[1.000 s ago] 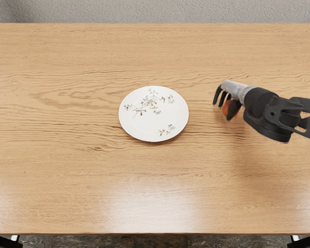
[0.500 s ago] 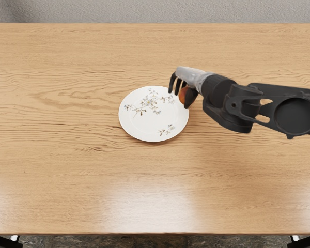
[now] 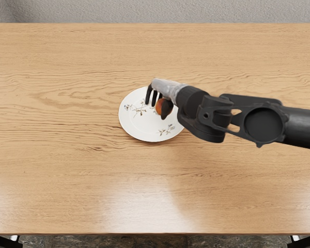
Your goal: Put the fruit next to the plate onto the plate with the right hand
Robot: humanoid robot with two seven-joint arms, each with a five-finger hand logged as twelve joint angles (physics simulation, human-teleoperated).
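Light brown wood covers the big table [image 3: 62, 175], and it fills almost the whole view. Behind its far edge runs a gray strip [image 3: 155, 10].

Near the middle of the table lies a round white plate [image 3: 135, 122]. It has little flower twigs [image 3: 140, 108] painted on it.

The right arm [image 3: 258, 124] comes in from the right side. It is dark and thick, with a big round joint. It reaches across the table to the plate and hides the plate's right edge. A silver wrist [image 3: 168, 86] sits at its end.

The right hand [image 3: 161, 98] hangs over the upper right part of the plate. Its dark fingers [image 3: 149, 95] point down and curl around the fruit [image 3: 159, 106]. The fruit is small, round and orange-red. Only a bit of it peeks out between the fingers, so the hand is gripping it tight.

The fruit is over the white of the plate, inside the rim. It is in the hand, and I cannot tell if it touches the plate or floats just above it.

The other arm does not show anywhere.
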